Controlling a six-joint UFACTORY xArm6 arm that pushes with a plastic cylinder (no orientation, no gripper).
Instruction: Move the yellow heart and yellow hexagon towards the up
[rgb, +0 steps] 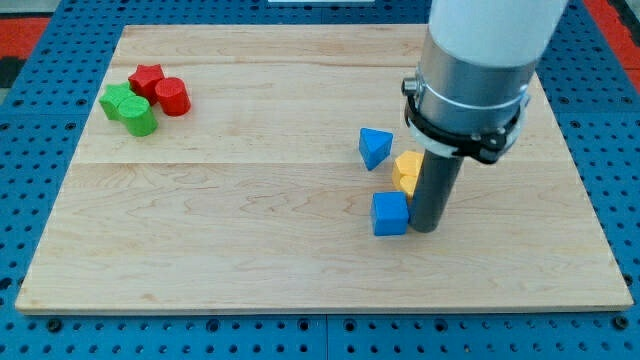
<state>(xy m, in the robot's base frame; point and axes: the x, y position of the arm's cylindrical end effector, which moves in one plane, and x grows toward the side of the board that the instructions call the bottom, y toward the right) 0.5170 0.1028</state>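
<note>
A yellow block (406, 170) shows partly at the centre right of the wooden board, its right side hidden behind my rod; its shape and whether it is one block or two cannot be told. My tip (427, 229) rests on the board just below and right of the yellow, touching or nearly touching the right side of a blue cube (390, 213). A blue triangle (374, 147) lies just up-left of the yellow.
At the view's upper left sits a cluster: a red star (147, 79), a red cylinder (172, 96), a green block (116, 101) and a green cylinder (138, 116). The arm's grey body (470, 70) covers the board's upper right. The board (250, 220) ends in blue pegboard all round.
</note>
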